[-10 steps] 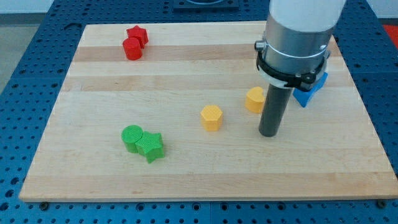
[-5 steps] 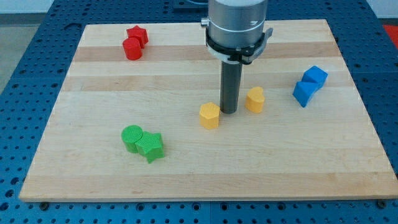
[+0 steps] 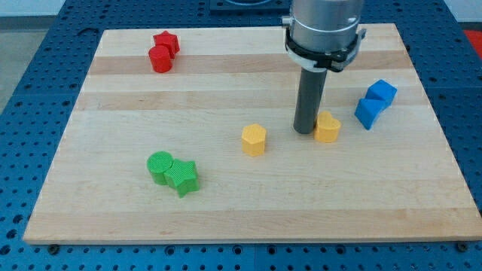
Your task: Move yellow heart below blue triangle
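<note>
The yellow heart [image 3: 327,127] lies right of the board's middle. My tip [image 3: 304,132] touches its left side. Two blue blocks sit close together at the view's right: the lower left one [image 3: 367,113], which looks like the blue triangle, and a blue cube [image 3: 382,92] up and to its right. The heart is left of and slightly lower than the lower blue block, a short gap apart.
A yellow hexagon [image 3: 254,140] lies left of my tip. A green cylinder [image 3: 159,165] and a green star [image 3: 183,178] touch at the lower left. A red cylinder [image 3: 160,59] and a red star [image 3: 166,42] touch at the top left.
My tip swung left past the yellow heart, then came back right against its left side. The heart has slid right and slightly down, toward the blue blocks.
</note>
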Available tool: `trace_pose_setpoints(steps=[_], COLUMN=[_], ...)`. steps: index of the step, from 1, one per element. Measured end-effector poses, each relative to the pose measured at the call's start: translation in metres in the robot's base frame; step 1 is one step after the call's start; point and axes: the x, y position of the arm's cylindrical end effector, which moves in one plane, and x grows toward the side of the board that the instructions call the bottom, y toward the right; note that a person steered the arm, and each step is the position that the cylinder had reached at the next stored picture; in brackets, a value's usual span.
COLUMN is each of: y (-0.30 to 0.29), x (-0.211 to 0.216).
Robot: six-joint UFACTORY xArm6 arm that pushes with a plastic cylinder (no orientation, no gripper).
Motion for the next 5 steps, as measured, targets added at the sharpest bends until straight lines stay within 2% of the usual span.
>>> trace_pose_setpoints(steps=[5], y=[0.052], x=[0.004])
